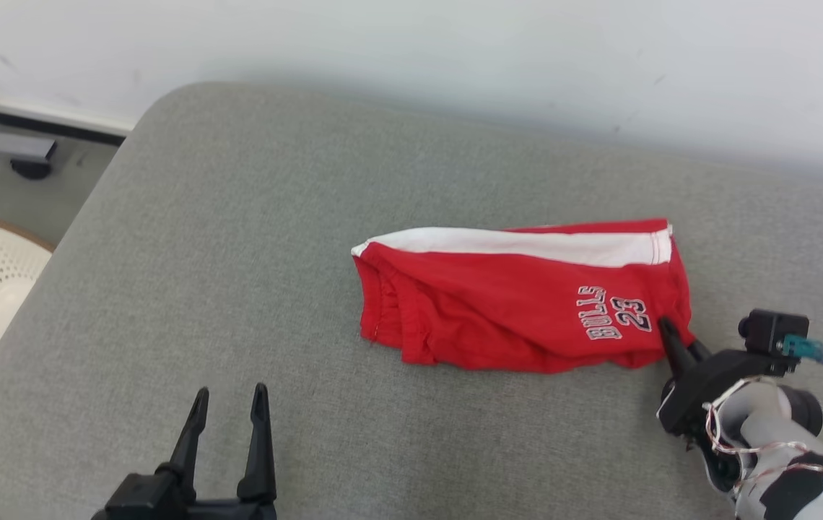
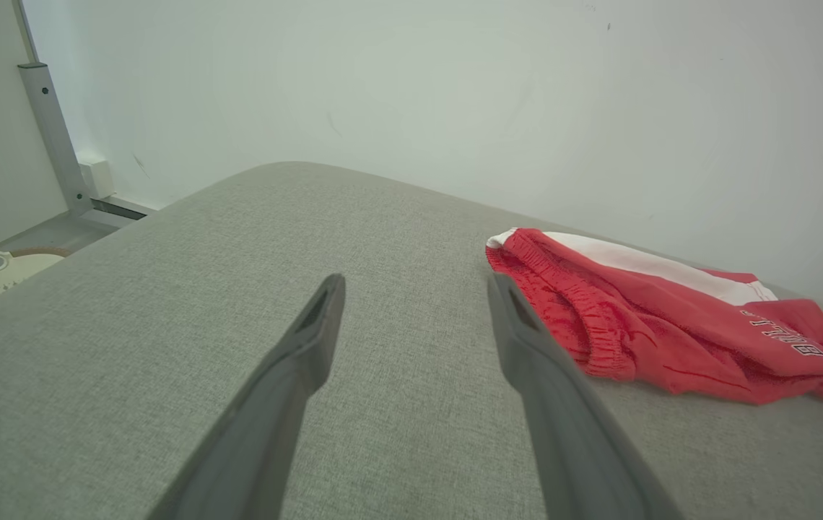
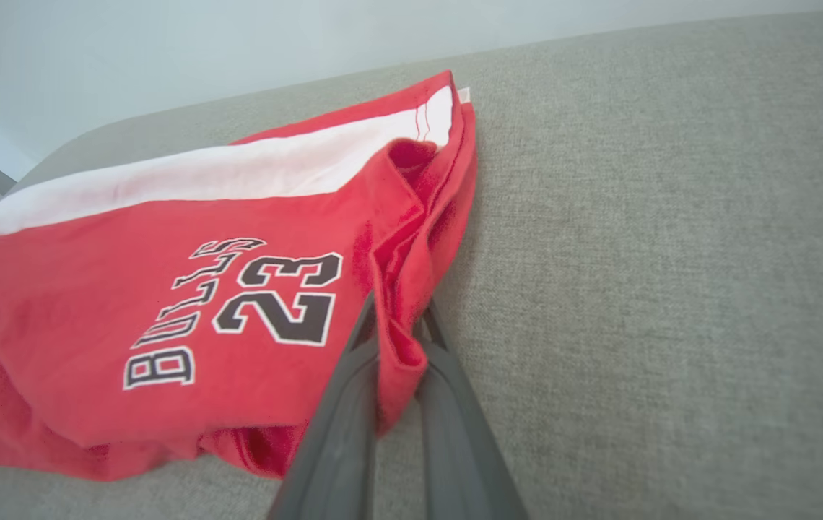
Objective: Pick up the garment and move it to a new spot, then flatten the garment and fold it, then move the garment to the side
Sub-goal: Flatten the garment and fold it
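Garment [image 1: 520,303]: red shorts, right of centre on the grey upholstered surface [image 1: 238,217]; long axis runs left to right.
Right fingers [image 3: 343,404]: closed, pinching the near right hem corner.
Left fingers [image 1: 260,433]: spread wide, empty, well apart from the waistband end.
Nearer arm: right.

Red shorts [image 1: 512,310] flat on grey fabric surface [image 1: 238,217], rt side.
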### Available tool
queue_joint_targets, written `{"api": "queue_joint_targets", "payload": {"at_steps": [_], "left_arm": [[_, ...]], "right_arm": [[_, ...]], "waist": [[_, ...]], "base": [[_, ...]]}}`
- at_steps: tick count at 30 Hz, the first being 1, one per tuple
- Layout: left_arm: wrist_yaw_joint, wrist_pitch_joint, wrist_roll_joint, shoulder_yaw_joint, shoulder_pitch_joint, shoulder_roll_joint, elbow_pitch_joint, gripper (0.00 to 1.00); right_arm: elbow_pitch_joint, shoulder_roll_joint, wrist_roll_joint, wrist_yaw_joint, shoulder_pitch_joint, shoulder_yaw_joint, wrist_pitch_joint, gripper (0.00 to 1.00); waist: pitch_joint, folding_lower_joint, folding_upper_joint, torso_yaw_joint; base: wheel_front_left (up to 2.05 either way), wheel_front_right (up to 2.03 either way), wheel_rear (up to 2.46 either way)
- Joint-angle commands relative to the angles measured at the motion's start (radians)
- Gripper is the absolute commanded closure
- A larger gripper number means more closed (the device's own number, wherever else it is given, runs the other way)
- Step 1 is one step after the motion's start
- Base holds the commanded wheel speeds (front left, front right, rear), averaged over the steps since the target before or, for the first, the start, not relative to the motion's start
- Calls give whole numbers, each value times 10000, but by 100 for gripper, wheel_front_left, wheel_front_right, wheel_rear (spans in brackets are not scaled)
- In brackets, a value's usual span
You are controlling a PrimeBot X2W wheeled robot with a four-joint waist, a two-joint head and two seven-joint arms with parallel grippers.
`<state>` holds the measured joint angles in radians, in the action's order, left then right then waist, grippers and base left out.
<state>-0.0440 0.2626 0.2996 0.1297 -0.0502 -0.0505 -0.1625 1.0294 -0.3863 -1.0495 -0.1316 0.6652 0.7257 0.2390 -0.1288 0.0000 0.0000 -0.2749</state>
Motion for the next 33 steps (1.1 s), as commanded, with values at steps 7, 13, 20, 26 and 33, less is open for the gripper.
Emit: {"api": "queue_joint_targets", "payload": {"at_steps": [7, 13, 20, 26, 33], "left_arm": [[-179, 28, -161, -267, 553, -1, -143, 0], [-229, 28, -138, -286, 533, -2, -131, 0], [-189, 28, -28, -246, 536, -2, -136, 0], [-153, 28, 38, -179, 658, -2, -247, 0], [-209, 28, 32, -228, 588, -2, -239, 0]], "right_arm": [[-1408, -351, -465, 17, -1448, 45, 210, 100], [-2616, -850, -862, 19, -2832, -101, 228, 100], [-2885, -1096, -787, 19, -3311, -293, 15, 100], [-2531, -1064, -528, 19, -3062, -500, -239, 0], [-1935, -1064, 20, 19, -2143, -723, -522, 0]], "waist": [[861, 0, 0, 782], [927, 0, 0, 1083], [940, 0, 0, 1314], [1055, 0, 0, 1360], [1039, 0, 0, 1333]], "base": [[0, 0, 0], [0, 0, 0], [0, 0, 0], [0, 0, 0], [0, 0, 0]]}}
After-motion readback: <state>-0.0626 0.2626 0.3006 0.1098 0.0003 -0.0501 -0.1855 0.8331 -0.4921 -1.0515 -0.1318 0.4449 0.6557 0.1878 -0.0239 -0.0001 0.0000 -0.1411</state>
